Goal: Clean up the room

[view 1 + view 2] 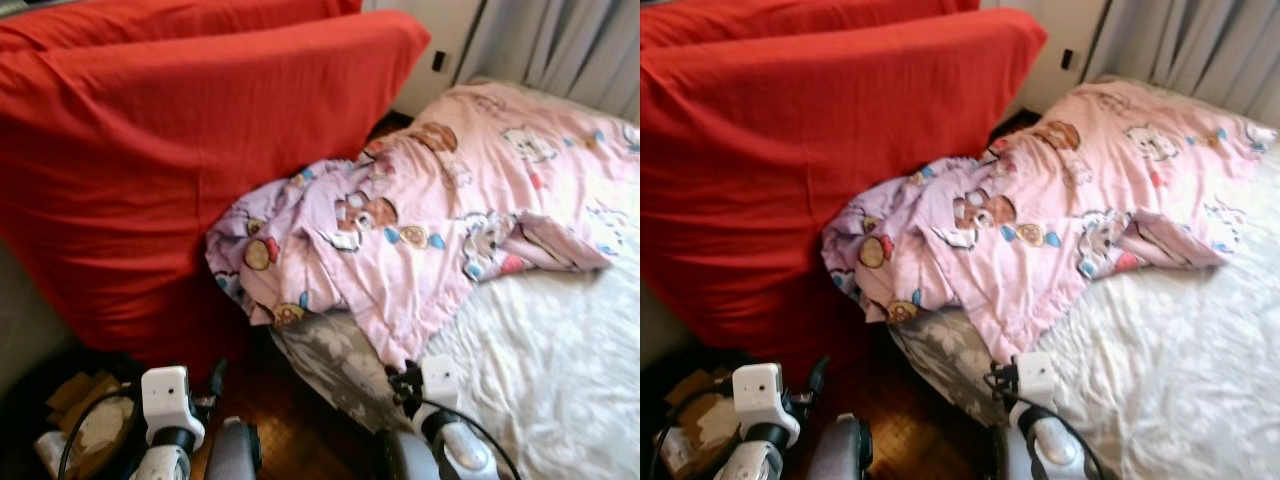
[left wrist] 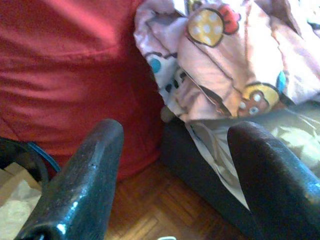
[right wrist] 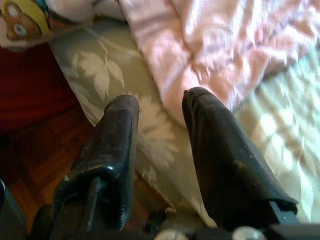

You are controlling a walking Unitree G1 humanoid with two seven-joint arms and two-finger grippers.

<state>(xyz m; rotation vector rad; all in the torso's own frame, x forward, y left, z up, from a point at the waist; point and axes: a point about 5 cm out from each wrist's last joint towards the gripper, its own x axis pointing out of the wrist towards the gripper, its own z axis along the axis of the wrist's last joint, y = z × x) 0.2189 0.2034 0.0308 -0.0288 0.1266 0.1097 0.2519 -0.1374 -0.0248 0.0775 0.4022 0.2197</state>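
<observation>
A pink quilt [image 1: 440, 210] with a cartoon print lies crumpled across the bed and spills over its near left corner. My left gripper [image 2: 175, 132] is open with its fingers wide apart and nothing between them. It hangs low above the wood floor and faces the quilt's drooping edge [image 2: 225, 65]. My right gripper [image 3: 161, 97] is open with a narrower gap and holds nothing. It points at the bed's corner, where the quilt [image 3: 210, 55] overlaps a grey leaf-print sheet [image 3: 115, 75]. Both arms, left [image 1: 170, 405] and right [image 1: 440, 395], sit low in front of the bed.
A big red-covered couch [image 1: 150, 150] stands close on the left, pressed against the quilt. A white sheet [image 1: 560, 370] covers the bed on the right. Parquet floor [image 1: 300, 420] shows in the narrow gap between them. A cardboard box with paper [image 1: 85, 410] sits at lower left. Grey curtains [image 1: 570, 40] hang behind.
</observation>
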